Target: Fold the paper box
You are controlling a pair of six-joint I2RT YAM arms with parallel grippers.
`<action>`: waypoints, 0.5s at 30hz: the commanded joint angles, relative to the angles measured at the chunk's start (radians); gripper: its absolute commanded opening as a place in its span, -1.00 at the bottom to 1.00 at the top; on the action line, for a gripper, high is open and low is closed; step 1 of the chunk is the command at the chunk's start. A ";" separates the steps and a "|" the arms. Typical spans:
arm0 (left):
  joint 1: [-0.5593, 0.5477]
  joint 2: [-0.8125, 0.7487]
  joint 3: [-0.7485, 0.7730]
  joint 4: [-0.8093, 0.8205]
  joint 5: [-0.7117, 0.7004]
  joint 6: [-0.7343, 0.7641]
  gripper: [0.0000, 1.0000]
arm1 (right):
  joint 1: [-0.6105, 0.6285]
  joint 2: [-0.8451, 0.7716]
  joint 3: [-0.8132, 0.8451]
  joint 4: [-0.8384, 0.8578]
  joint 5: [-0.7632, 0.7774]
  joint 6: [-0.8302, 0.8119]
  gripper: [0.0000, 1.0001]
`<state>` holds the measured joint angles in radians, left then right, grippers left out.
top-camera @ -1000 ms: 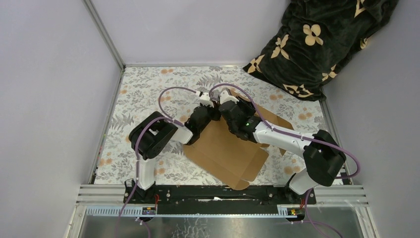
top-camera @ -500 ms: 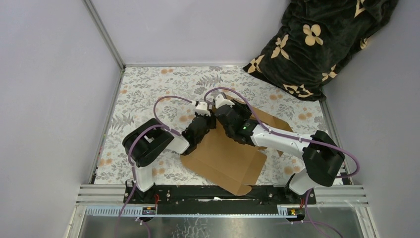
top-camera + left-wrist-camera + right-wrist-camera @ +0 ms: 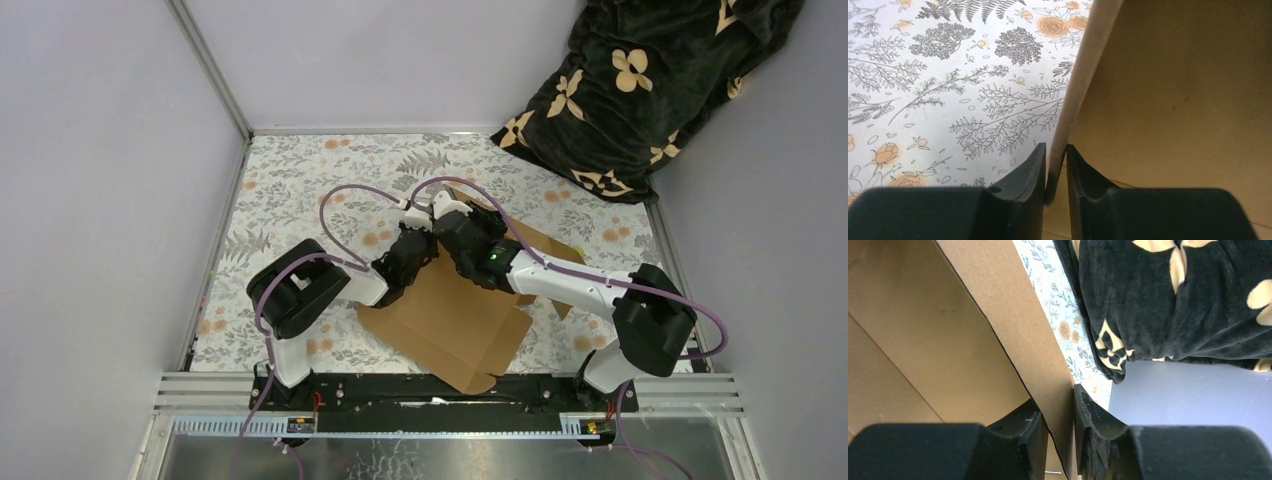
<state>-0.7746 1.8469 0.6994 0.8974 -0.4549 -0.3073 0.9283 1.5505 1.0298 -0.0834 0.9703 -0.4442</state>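
At the left pincer (image 3: 1055,152), both fingers clenched on the thin edge of a cardboard panel stood on end. Patterned surface (image 3: 923,75) to its left, brown inner face to its right. At the right pincer (image 3: 1057,402), likewise clamped, on the edge of another raised panel running toward the upper left of that wrist view.

Both grips on the paper box (image 3: 450,320), side by side near the centre of the overhead view, at the sheet's upper-left end. Outward from there, the rest of the sheet lying mostly flat on the floral surface, slanting down to lower centre. Flaps along that lower edge not yet turned up. Farther out, in the upper right corner, a dark blanket (image 3: 650,80) with tan flowers, near the cardboard's far end but not seen touching it.

Judged an early step: lifting adjoining walls along their creases. Next, probably: bringing the two held panels upright together and tucking a tab, with no sliding of the flat sheet and no crushing of the corrugated edge. Cannot tell which tab belongs where.
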 commanded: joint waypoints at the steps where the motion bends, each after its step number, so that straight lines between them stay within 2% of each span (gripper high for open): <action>1: -0.008 0.035 0.070 -0.092 0.023 0.084 -0.48 | 0.013 0.024 0.014 -0.041 -0.252 0.111 -0.43; 9: 0.115 0.042 0.233 -0.348 0.326 0.088 -0.47 | -0.095 0.037 0.101 -0.159 -0.501 0.238 -0.36; 15: 0.192 0.101 0.448 -0.687 0.514 0.143 -0.47 | -0.216 0.068 0.184 -0.253 -0.715 0.329 -0.15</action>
<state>-0.6037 1.8893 1.0039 0.4713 -0.1341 -0.2043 0.7536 1.5612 1.1603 -0.2287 0.6231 -0.2733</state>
